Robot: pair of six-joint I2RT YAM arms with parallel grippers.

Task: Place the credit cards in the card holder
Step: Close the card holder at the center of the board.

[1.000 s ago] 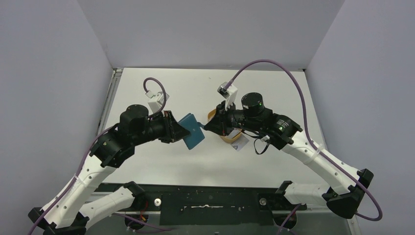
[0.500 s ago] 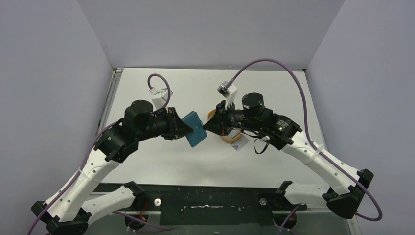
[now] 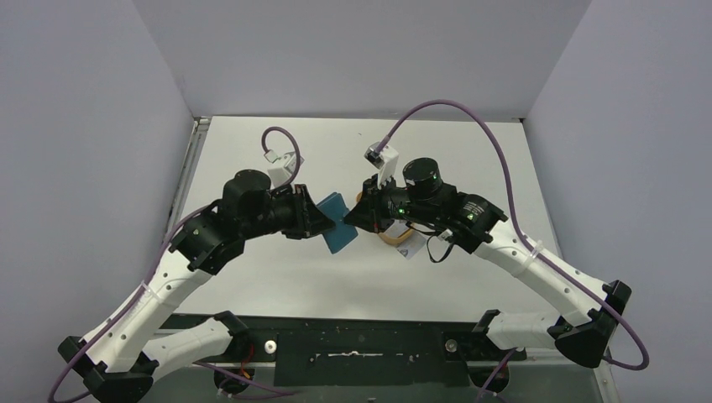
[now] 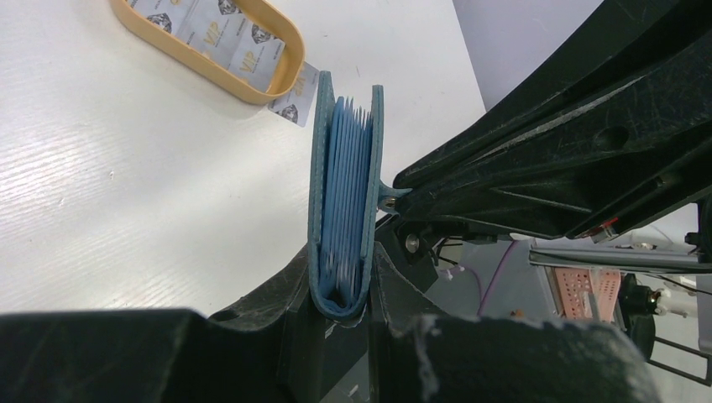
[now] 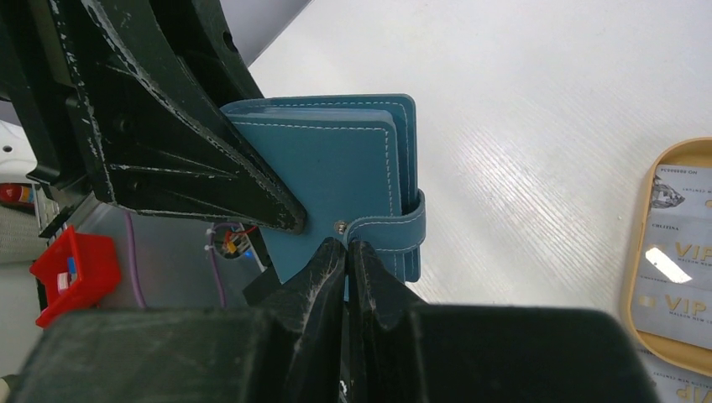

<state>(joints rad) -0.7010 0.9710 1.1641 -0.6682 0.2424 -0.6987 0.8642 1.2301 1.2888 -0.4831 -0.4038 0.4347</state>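
Gripping hard in the foreground, the left gripper (image 4: 340, 312) has both fingers clamped on the folded spine of the wallet (image 4: 342, 201). It holds the wallet out edge-on over the white table (image 3: 252, 277). The wallet is closed: two teal covers with pale stitching along the edges, and a stack of light blue sleeves packed between them.

Over to the right wrist view, and the right gripper (image 5: 345, 243) has its fingers pressed tight together. The tips sit right at the teal tab, beside its small metal snap, where the tab wraps round the wallet's open edge. Whether the tab is actually nipped between them I cannot tell.

From above, the wallet hangs between the two grippers near the middle of the table, tilted, and just left of the tray (image 4: 290, 50).

Farther out, that orange tray lies flat with the cards (image 4: 227, 34) inside it, silvery grey and face up. "VIP" reads clearly on several, next to a small diamond picture; the finer print is too small to make out. One more card lies on the table touching the tray's outer rim.
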